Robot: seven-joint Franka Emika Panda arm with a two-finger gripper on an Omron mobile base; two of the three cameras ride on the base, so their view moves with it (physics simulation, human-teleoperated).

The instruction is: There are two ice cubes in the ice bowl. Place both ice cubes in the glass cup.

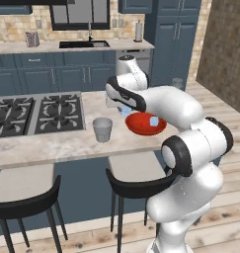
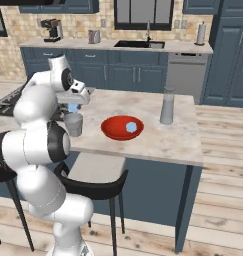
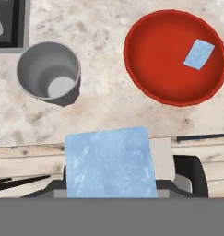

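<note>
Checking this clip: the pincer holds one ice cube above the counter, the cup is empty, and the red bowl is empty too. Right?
Not quite. The red bowl is not empty: one ice cube lies in it, as the hand view shows. The rest stands: the pincer holds the other ice cube, and the cup is empty.

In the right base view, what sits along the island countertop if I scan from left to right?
Glass cup → red ice bowl holding one ice cube → tall grey jar-like container.
</note>
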